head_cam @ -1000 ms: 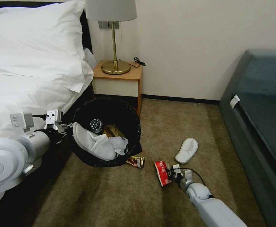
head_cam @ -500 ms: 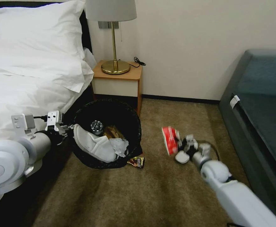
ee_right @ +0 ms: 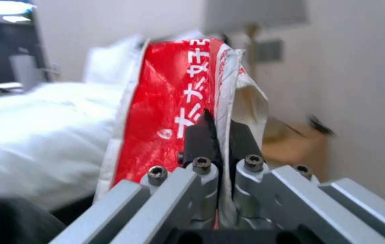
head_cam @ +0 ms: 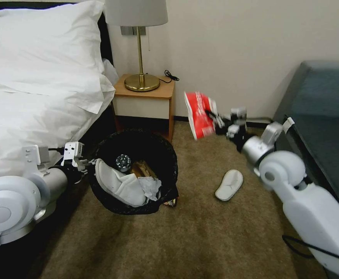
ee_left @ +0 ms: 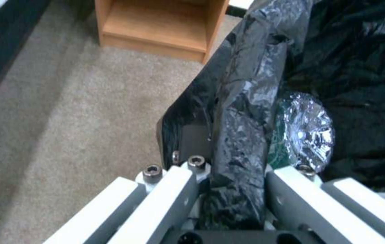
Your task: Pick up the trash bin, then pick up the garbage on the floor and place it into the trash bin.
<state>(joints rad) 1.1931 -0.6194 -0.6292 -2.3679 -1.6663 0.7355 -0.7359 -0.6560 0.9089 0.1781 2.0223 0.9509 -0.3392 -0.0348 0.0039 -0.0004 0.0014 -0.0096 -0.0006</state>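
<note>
Two grippers you are working: right gripper (head_cam: 218, 119) is pinching red wrapper (head_cam: 199, 114) between pressed jaws, holding it in air near wall, above and beside trash bin (head_cam: 165, 155). Left gripper (head_cam: 85, 166) is clamping bin's bag-lined rim. Bin is holding slipper (head_cam: 117, 185), tissue (head_cam: 148, 188). Second slipper (head_cam: 229, 185) is lying on floor (head_cam: 200, 232).
</note>
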